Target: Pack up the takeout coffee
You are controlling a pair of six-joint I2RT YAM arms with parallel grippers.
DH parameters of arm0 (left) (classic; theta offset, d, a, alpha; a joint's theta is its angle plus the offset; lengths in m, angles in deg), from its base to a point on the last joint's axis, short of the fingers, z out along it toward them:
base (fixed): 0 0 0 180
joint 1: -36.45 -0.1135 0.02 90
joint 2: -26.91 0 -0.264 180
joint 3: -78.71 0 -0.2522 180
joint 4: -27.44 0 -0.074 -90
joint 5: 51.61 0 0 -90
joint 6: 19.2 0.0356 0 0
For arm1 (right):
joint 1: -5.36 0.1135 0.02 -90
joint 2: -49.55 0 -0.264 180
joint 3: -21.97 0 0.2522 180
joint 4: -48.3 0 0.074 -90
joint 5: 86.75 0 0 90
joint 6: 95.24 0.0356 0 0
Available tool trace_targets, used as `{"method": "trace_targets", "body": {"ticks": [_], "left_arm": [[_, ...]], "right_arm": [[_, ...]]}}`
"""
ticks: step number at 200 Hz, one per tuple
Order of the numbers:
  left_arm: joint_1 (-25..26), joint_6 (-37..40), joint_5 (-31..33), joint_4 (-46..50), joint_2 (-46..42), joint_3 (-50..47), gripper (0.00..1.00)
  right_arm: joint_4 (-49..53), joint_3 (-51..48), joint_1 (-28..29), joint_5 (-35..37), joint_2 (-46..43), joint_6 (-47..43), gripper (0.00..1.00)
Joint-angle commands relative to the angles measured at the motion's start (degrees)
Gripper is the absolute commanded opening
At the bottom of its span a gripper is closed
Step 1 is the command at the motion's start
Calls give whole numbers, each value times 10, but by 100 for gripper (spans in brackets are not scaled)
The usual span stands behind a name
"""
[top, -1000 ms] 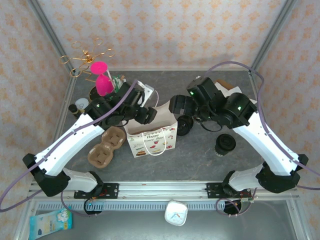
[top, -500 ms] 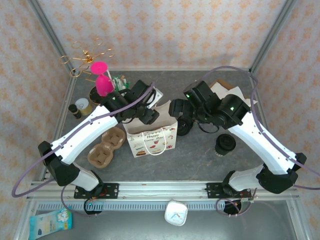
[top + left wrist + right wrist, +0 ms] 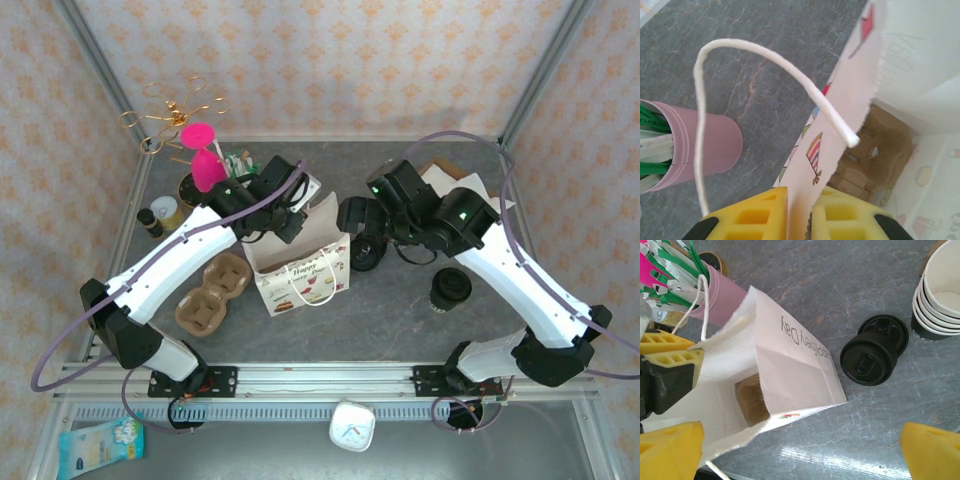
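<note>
The takeout coffee point(image 3: 450, 289), a dark cup with a black lid, stands on the table at the right, in front of my right arm. A white printed paper bag point(image 3: 300, 268) stands open mid-table. My left gripper point(image 3: 799, 202) is shut on the bag's back wall point(image 3: 840, 115), with the paper pinched between the yellow pads; it also shows at the bag's rim from above point(image 3: 289, 227). My right gripper point(image 3: 800, 455) is open just right of the bag's mouth with nothing between its fingers. A brown cardboard carrier point(image 3: 751, 399) lies at the bottom of the bag.
Loose black lids point(image 3: 871, 358) lie right of the bag beside a stack of white-rimmed cups point(image 3: 939, 295). A pink cup of green-and-white sticks point(image 3: 720, 295) stands behind the bag. A second brown carrier point(image 3: 212, 293) lies left of the bag. A gold wire stand point(image 3: 175, 115) is at the back left.
The left gripper has closed on the bag's back wall and drawn it slightly back, and the bag's mouth has opened wider. The right gripper has stayed open and has barely shifted.
</note>
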Motion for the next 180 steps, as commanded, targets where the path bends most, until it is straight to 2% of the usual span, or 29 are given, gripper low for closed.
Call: {"method": "trace_targets", "body": {"ticks": [1, 43, 64, 95, 111, 151, 180], "left_arm": [[-4, -17, -16, 9, -13, -5, 10], [-5, -72, -27, 6, -39, -18, 0], [-8, -132, -5, 16, -42, -23, 0], [-15, -227, -18, 17, -53, -35, 0], [-16, -267, 1, 31, -62, -30, 0], [-30, -356, -3, 38, -99, -45, 0], [-43, -434, 27, 73, -106, -45, 0]], "right_arm": [[-8, 0, -4, 4, 7, -13, 100], [-11, -1, -11, -3, 13, -21, 100], [-7, 7, -16, -9, 19, -24, 100], [-3, 17, -18, -8, 26, -27, 100], [-3, 20, -20, -10, 29, -29, 100], [6, 25, -28, -17, 39, -38, 100], [16, 30, -37, -21, 46, -39, 100]]}}
